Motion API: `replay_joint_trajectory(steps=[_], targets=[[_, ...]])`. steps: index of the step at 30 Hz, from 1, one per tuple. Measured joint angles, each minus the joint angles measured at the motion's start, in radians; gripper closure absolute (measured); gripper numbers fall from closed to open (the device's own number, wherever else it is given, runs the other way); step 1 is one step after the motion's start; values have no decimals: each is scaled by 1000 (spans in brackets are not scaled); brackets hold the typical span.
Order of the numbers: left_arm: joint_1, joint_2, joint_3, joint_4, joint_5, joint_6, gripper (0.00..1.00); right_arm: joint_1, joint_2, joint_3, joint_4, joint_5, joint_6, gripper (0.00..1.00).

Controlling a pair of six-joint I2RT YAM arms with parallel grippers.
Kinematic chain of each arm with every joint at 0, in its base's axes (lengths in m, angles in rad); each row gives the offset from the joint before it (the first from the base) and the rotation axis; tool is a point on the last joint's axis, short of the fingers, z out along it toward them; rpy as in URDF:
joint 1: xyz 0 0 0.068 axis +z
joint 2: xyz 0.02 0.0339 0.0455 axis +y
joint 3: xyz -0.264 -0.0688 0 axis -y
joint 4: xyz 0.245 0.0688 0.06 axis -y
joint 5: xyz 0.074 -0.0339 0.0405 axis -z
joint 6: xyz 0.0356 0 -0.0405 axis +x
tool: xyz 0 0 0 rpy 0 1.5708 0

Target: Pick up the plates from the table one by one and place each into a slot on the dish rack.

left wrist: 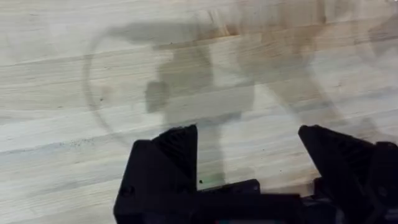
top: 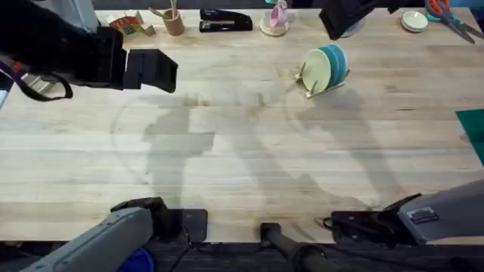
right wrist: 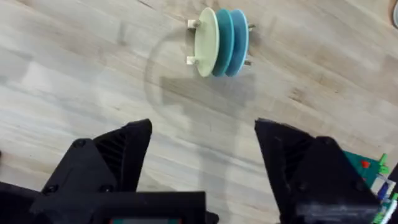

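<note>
Three plates (top: 327, 66) stand on edge in the dish rack (top: 310, 83), cream one in front. Both jaws gape wide, empty, over bare bench (top: 227, 151).

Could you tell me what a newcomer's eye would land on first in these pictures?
Most striking is the dish rack toward the table's back, right of centre, with a cream plate and teal plates standing on edge in it. Both hands, left hand and right hand, are open and hold nothing.

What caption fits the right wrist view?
Open right claw above table; three plates stand racked in the dish rack.
</note>
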Motion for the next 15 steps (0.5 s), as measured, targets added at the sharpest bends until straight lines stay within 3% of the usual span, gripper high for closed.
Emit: replay_joint_trajectory(steps=[8, 15], targets=[[0, 0, 0, 0, 0, 0, 6, 2, -127, -83, 0, 0, 22, 9], [0, 0, 0, 0, 0, 0, 5, 2, -342, -331, 42, 0, 41, 9]])
